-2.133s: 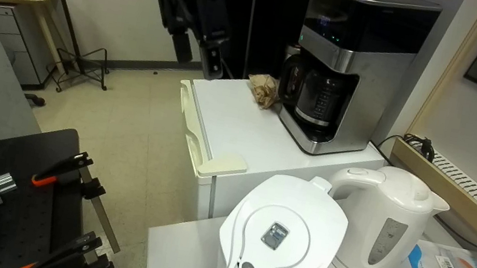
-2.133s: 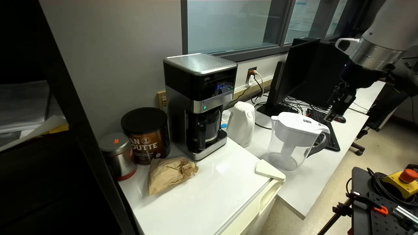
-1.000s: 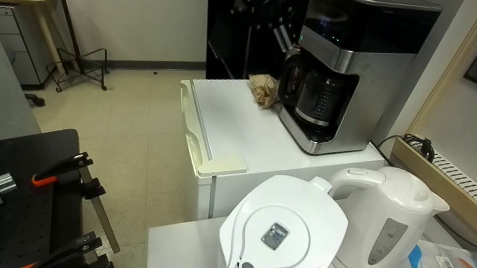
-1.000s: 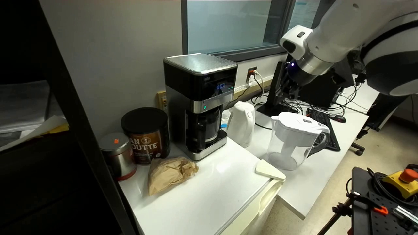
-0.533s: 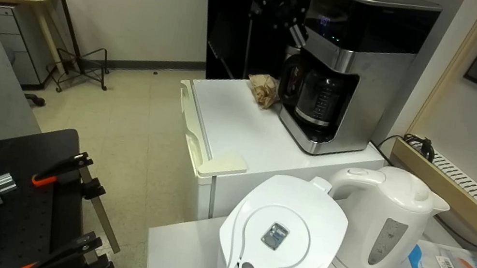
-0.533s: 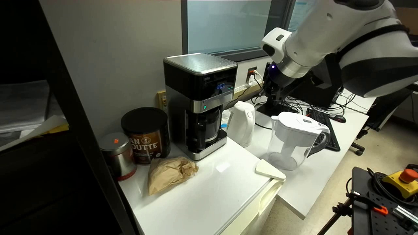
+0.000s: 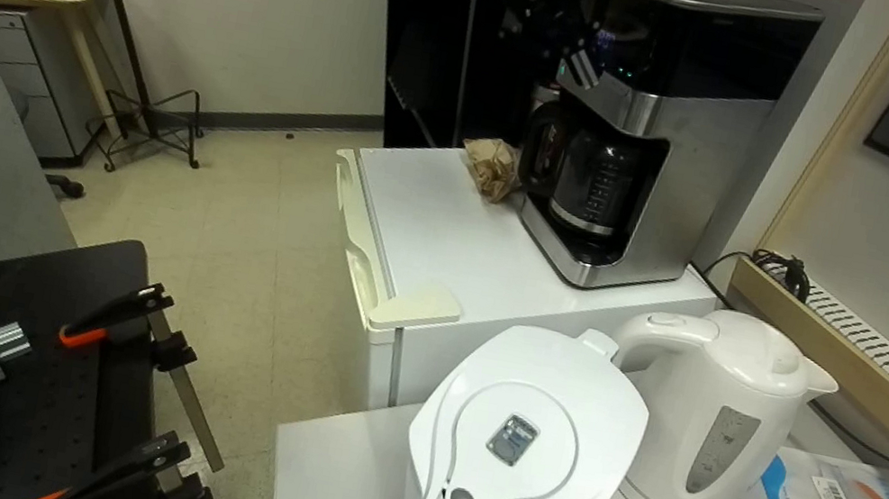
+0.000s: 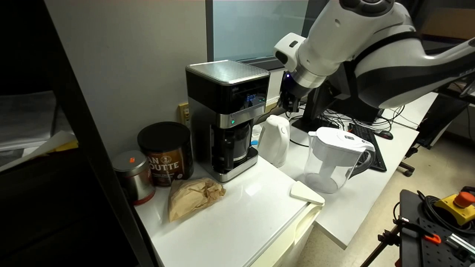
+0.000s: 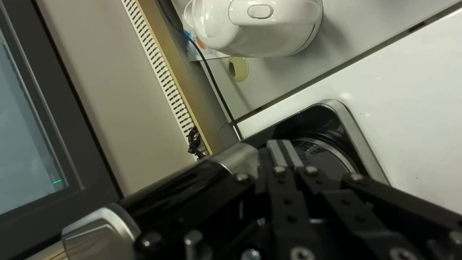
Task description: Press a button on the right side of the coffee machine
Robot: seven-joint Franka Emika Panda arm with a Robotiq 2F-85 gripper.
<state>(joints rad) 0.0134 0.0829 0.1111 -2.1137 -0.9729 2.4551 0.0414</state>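
As a white Franka Panda arm (image 8: pixel 389 55) stretches above a white desk (image 8: pixel 356 207), its black Robotiq gripper (image 9: pixel 285 153) hangs angled downward near the front of a black-and-silver drip coffee maker (image 8: pixel 222 119). The gripper's 2 fingertips (image 9: pixel 277 153) are pressed together, side by side in the wrist view, overlapping the dark glass carafe (image 7: pixel 590 175). The coffee maker stands upright on a white mini-fridge (image 7: pixel 446 241), the carafe seated in its bay. Seen in an exterior view, the gripper masks part of the control panel (image 7: pixel 638 41); a strip of background shows between gripper and coffee maker in an exterior view where blue digits (image 8: pixel 251 98) and a green light (image 8: pixel 232 121) glow on the front. Sharing the mini-fridge top are a metal canister (image 8: pixel 135 178), a black-lidded can (image 8: pixel 167 157) whose brown label partly reads "OUTTE," and a crumpled brown paper bag (image 8: pixel 195 200). On the desk, a white electric kettle (image 7: pixel 721 417) stands near a water filter pitcher (image 7: pixel 541 477), the kettle nearer the coffee maker. Farther along lie a black keyboard (image 8: pixel 379 157) and a mouse (image 8: pixel 385 134). A yellow-and-red emergency stop (image 8: pixel 458 208) sits on a black stand (image 8: pixel 410 202), well apart from the coffee maker.
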